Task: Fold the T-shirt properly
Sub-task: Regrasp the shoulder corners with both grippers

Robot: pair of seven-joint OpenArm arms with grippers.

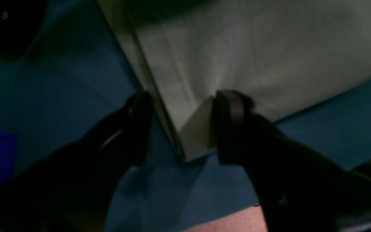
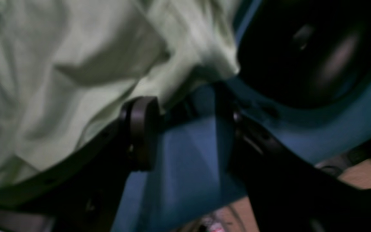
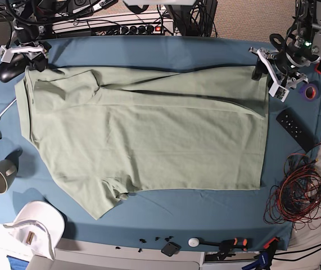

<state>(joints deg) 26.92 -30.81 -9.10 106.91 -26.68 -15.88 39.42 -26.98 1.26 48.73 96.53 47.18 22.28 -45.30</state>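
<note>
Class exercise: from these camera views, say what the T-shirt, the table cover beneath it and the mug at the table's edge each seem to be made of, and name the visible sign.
T-shirt: soft matte woven or knit fabric, probably cotton; it creases and folds limply.
Table cover: thin blue cloth, matte, with faint fold lines.
Mug: likely glazed ceramic, grey, rigid, slightly glossy; metal cannot be ruled out.

Base view is evenly lit from above, sharp, soft short shadows along the T-shirt (image 3: 143, 135) edges, no glare. Both wrist views are dim, soft and underexposed; the near black fingers (image 1: 138, 129) read as silhouettes. Right wrist view shows motion blur across the cloth folds and a dull highlight top right.
</note>
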